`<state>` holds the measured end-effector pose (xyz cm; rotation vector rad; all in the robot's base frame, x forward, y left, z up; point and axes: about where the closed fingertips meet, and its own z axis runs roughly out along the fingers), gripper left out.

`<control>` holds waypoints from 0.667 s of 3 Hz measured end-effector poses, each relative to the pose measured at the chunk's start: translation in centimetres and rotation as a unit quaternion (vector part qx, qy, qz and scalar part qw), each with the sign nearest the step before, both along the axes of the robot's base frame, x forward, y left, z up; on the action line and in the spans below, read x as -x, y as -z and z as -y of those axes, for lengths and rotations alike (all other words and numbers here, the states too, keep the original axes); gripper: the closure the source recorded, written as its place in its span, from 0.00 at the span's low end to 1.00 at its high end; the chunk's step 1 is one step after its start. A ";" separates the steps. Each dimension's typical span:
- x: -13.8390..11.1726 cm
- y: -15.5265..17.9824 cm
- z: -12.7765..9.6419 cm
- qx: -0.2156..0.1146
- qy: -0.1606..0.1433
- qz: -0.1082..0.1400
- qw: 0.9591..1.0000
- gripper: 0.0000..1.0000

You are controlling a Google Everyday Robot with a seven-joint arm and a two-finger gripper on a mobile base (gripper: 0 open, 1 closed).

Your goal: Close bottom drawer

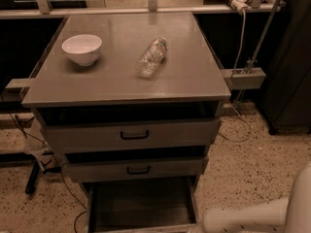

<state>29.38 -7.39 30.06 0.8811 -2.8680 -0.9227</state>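
Note:
The bottom drawer [141, 203] is the lowest of three grey cabinet drawers and stands pulled far out, so I look down into its deep, empty grey box. Its front runs along the lower edge of the view and its handle is hidden. My white arm [243, 216] reaches in from the lower right and ends just right of the drawer's front right corner. My gripper is past the lower edge of the view and does not show.
The middle drawer [138, 170] and the top drawer [133, 135] stand slightly out. On the cabinet top [112, 81] sit a white bowl [81, 48] and a lying plastic bottle [151, 57]. Cables trail over the speckled floor on the left [63, 183].

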 end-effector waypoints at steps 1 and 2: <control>-0.1 3.0 -0.5 -0.012 0.027 -0.016 0.999 1.00; -1.5 8.4 -0.3 -0.023 0.104 -0.033 0.994 1.00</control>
